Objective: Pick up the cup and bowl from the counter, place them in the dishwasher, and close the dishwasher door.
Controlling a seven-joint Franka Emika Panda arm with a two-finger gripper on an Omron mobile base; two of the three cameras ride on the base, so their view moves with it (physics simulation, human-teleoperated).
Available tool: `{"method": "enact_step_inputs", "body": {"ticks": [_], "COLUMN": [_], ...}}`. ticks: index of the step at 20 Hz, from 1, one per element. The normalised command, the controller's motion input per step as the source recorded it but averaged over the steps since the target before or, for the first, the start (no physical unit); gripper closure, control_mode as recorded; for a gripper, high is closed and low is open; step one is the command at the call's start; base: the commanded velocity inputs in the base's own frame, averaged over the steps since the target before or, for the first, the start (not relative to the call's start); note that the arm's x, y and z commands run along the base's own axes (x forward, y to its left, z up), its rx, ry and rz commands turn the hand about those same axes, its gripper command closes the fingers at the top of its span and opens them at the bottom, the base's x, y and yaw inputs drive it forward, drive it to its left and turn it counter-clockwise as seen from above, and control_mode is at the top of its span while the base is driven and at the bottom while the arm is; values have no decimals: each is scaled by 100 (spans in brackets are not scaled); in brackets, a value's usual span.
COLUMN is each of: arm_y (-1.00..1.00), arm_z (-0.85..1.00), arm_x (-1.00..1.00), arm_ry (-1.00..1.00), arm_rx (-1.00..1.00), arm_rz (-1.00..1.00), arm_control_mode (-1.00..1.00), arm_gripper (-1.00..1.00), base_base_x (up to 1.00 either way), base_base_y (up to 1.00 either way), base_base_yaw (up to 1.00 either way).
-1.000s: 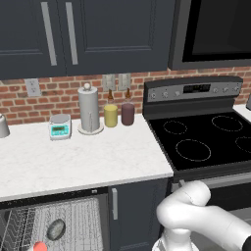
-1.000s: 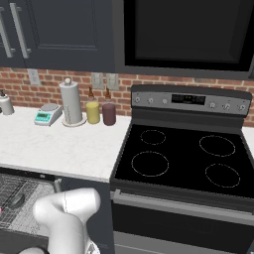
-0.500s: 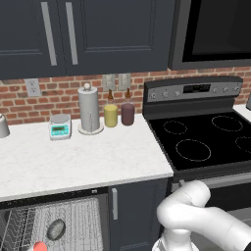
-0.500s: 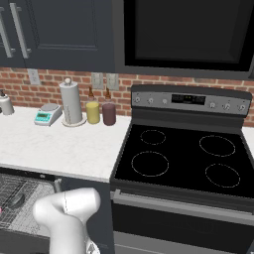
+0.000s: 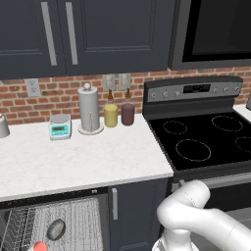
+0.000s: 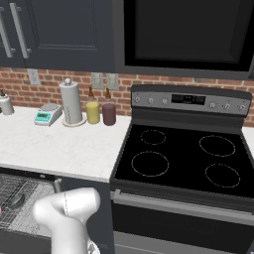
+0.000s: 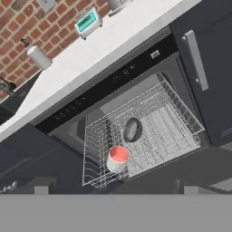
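A red brick backsplash (image 5: 54, 100) runs behind the worktop, with dark grey upper cabinets (image 5: 83, 34) above carrying vertical silver handles. A black glass stovetop (image 6: 183, 158) with a control panel stands right of the hand, under a dark microwave (image 6: 183, 34). A narrow dark cabinet door (image 7: 208, 68) stands beside the hand.

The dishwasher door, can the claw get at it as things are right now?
Probably yes: the cup and bowl sit inside the rack, with nothing seen blocking the lowered dishwasher door below.
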Motion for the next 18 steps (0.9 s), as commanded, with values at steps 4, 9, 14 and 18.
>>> {"method": "enact_step_inputs", "body": {"ticks": [4, 9, 14, 18], "arm_y": [-16, -2, 2, 10], "arm_z": [-21, -14, -44, -64], "arm_x": [-6, -1, 0, 0], "arm_ry": [-24, -14, -11, -8], "arm_rx": [0, 0, 0, 4], "arm_rz": [-5, -7, -10, -11], "arm_control_mode": [-100, -100, -100, -100], "arm_gripper": [-100, -100, -100, -100], "base_base_x": [0, 0, 0, 0], "base_base_y": [0, 0, 0, 0], "base_base_yaw": [0, 0, 0, 0]}}
